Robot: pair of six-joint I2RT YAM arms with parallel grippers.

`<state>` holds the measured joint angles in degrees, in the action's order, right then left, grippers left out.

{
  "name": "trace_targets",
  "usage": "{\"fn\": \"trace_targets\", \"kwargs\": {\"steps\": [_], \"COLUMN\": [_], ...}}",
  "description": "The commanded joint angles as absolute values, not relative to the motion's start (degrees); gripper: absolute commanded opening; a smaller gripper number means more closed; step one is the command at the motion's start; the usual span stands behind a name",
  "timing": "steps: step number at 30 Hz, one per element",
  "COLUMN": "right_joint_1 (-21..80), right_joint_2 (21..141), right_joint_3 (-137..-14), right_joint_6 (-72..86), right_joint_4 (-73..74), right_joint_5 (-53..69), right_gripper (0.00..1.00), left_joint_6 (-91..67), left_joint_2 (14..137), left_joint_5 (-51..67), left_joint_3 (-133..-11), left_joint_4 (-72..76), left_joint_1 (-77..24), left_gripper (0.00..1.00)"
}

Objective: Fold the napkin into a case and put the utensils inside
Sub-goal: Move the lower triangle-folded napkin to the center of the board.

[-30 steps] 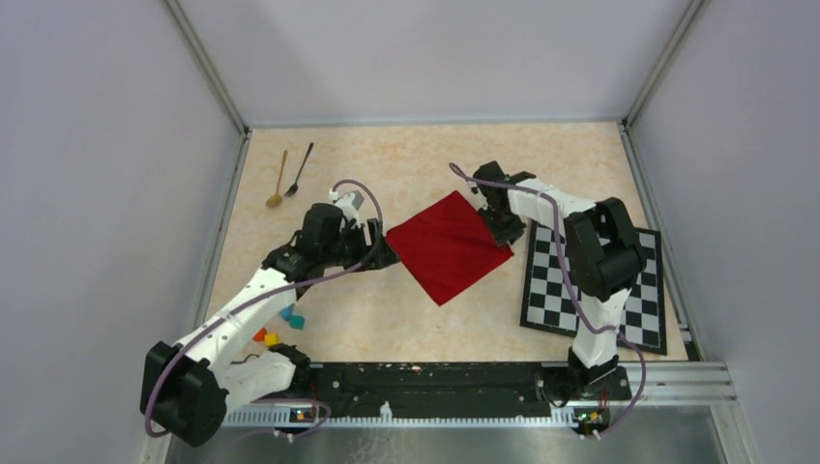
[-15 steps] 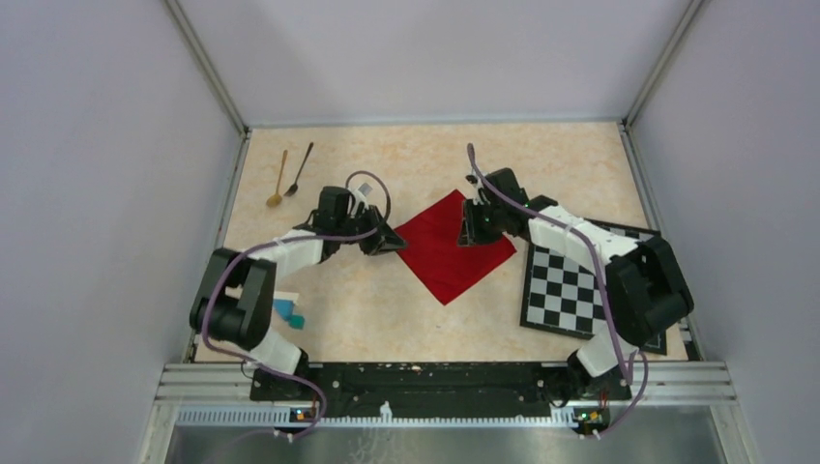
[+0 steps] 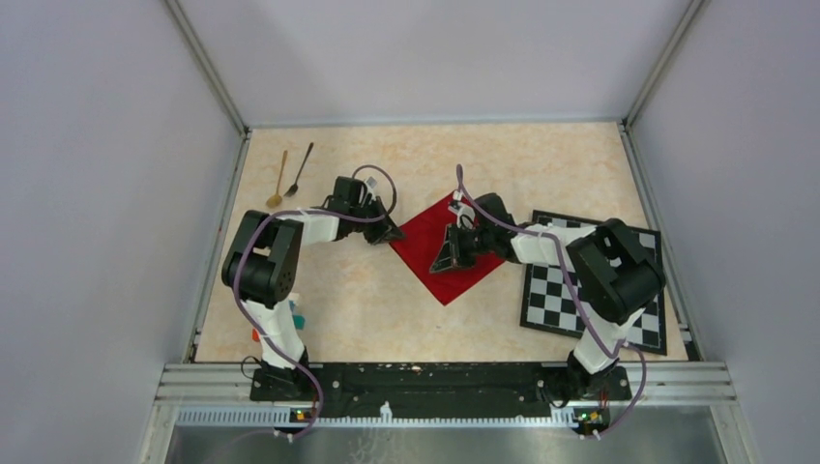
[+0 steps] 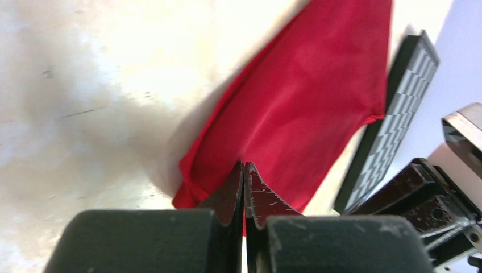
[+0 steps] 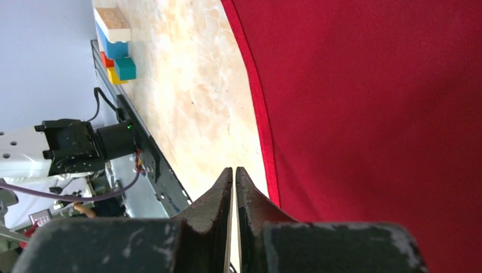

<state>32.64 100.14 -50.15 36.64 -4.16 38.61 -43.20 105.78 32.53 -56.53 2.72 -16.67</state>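
Napkin (image 3: pixel 418 242) corner pinched in the closed left gripper (image 4: pixel 244 166); right gripper (image 5: pixel 234 169), almost closed, sits at its hem, table (image 5: pixel 193 85) alongside.

The 2 arms reach inward over the middle of the surface, wrists low. The left gripper (image 4: pixel 244 169) is pinched tight; the right gripper (image 5: pixel 234 172) is likewise closed.

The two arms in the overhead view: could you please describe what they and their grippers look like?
The left arm and the right arm have white links between bulky black joint housings. A thin purple cable runs along each in loose loops. The left gripper and the right gripper have black wedge-shaped fingers tapering to points, lightly scuffed.
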Motion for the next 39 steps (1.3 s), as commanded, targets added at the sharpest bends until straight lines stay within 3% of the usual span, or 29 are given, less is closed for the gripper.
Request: {"fn": "trace_targets", "kwargs": {"steps": [1,10,22,25,27,29,31,35,39], "right_joint_1": [33.36,40.65,48.21,49.26,51.18,54.86,59.33,64.14,64.34], "right_joint_2": [101.86,102.95,100.9,98.65,96.97,96.25,97.1,101.19,104.03], "right_joint_3": [-48.68,-50.75,-52.8,-57.61,-61.95,-65.6,-69.33,-74.34,-77.14], "right_joint_6": [36.75,33.67,36.71,29.52,21.68,13.6,6.47,1.58,2.6], "right_joint_4": [-7.47,4.25,4.27,11.33,18.4,24.4,30.24,36.24,37.47], "right_joint_5": [39.29,23.1,20.99,18.14,15.13,9.15,2.35,-5.13,-7.04], "right_gripper": [0.03,0.0,0.01,0.14,0.35,0.57,0.72,0.8,0.8], "left_joint_6": [-40.31,-38.1,-34.41,-32.98,-32.22,-31.64,-30.27,-29.34,-28.04], "left_joint_2": [107.19,106.45,101.65,99.32,97.09,95.01,93.96,92.47,87.59], "left_joint_5": [29.72,26.09,22.67,22.98,24.23,26.0,28.56,32.97,30.06], "left_joint_3": [-57.21,-53.35,-48.84,-49.8,-51.05,-52.37,-54.33,-58.41,-57.95], "left_joint_4": [2.07,0.38,-4.85,-7.16,-8.69,-9.69,-10.96,-14.23,-16.22], "left_joint_1": [-16.13,-13.67,-10.33,-10.28,-10.28,-10.28,-10.28,-9.0,-5.64], "left_gripper": [0.0,0.0,0.0,0.0,0.04,0.16,0.34,0.54,0.61]}}
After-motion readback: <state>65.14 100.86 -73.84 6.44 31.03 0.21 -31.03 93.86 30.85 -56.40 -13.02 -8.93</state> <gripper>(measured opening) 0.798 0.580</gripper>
